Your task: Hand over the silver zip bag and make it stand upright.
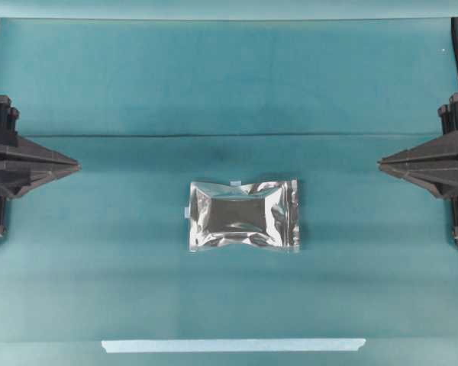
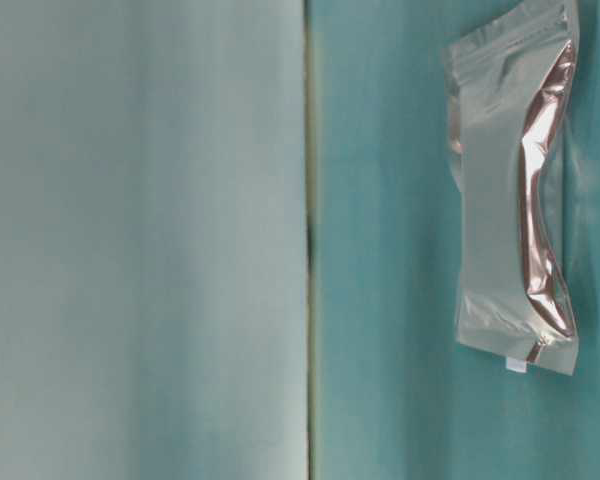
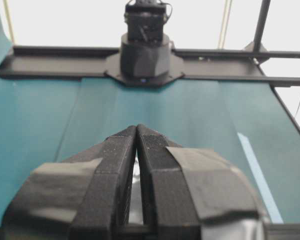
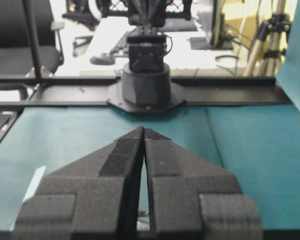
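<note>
The silver zip bag (image 1: 244, 216) lies flat on the teal cloth near the middle of the table, its zip strip toward the right. It also shows in the table-level view as a shiny pouch (image 2: 515, 200). My left gripper (image 1: 75, 163) rests at the left edge, shut, tips meeting, nothing held. My right gripper (image 1: 382, 162) rests at the right edge, also shut and empty. Both are well apart from the bag. In the wrist views the left gripper (image 3: 137, 128) and the right gripper (image 4: 144, 129) show tips pressed together, with a sliver of the bag seen through the gaps behind them.
A pale blue tape strip (image 1: 233, 345) lies along the table's front edge. The teal cloth (image 1: 229, 84) covers the table, with a fold line across it behind the bag. The opposite arm's base (image 3: 145, 55) stands at the far side in each wrist view.
</note>
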You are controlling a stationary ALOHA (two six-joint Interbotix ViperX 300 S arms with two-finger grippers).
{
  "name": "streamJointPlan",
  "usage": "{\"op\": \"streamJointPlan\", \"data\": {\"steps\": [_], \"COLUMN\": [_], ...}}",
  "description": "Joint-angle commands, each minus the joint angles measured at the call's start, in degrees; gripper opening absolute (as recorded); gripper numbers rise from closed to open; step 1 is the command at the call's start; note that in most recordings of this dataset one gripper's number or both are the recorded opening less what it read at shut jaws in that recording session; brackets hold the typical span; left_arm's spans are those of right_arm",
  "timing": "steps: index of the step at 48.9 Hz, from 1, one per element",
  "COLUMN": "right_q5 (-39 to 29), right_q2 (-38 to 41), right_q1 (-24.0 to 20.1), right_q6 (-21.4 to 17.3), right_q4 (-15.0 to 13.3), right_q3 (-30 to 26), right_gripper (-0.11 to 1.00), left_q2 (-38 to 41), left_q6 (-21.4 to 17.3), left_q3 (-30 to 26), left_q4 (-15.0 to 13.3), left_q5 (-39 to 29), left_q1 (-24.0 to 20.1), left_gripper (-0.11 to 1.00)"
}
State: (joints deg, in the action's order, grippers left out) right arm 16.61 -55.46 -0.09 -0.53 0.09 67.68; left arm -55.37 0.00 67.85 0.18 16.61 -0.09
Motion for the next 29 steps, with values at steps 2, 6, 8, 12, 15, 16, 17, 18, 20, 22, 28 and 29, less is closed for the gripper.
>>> {"op": "streamJointPlan", "data": {"steps": [2,6,8,12,15,16,17,18,20,22,28,29], "right_q5": [0.3,-0.7,-1.3,-3.3,-5.2,-5.9,-6.6,-7.5,-9.4,-10.9,-14.2,-14.6], "right_q2": [0.6,0.1,0.0,0.0,0.4,0.7,1.0,1.3,2.5,3.5,7.5,8.3], "right_q1": [-0.1,0.3,0.5,0.5,0.4,0.4,0.4,0.4,0.4,0.4,0.4,0.5], "right_q6": [-0.3,-0.7,-1.2,-2.7,-4.7,-5.7,-6.9,-8.2,-12.0,-15.8,-28.3,-30.3], "right_q4": [0.3,0.3,0.3,0.4,0.6,0.9,1.2,1.6,3.3,5.4,10.6,11.3], "right_q3": [-1.1,-1.1,-1.5,-2.3,-2.9,-3.0,-3.3,-3.4,-4.0,-4.4,-4.8,-4.8], "right_gripper": [0.09,0.01,0.00,0.00,0.00,0.00,0.00,0.00,0.00,0.00,0.00,0.00], "left_q2": [2.3,2.0,1.5,0.4,-0.3,-0.4,-0.4,-0.4,-0.4,-0.4,-0.2,-0.2], "left_q6": [0.4,0.0,-0.2,-0.4,-0.1,0.1,0.2,0.2,0.2,0.1,0.0,0.0], "left_q3": [-3.1,-4.6,-5.2,-5.9,-5.9,-5.9,-6.0,-6.0,-6.2,-6.6,-7.6,-7.7], "left_q4": [0.4,0.4,0.4,0.4,0.4,0.4,0.4,0.4,0.4,0.4,0.4,0.4], "left_q5": [-0.9,-1.8,-2.5,-4.7,-6.9,-7.3,-7.6,-7.9,-8.2,-8.2,-8.7,-9.0], "left_q1": [0.0,0.1,0.1,0.0,0.0,0.0,0.1,0.2,0.4,0.6,0.6,0.6], "left_gripper": [0.14,0.03,0.00,0.00,0.00,0.00,0.00,0.00,0.00,0.00,0.00,0.00]}}
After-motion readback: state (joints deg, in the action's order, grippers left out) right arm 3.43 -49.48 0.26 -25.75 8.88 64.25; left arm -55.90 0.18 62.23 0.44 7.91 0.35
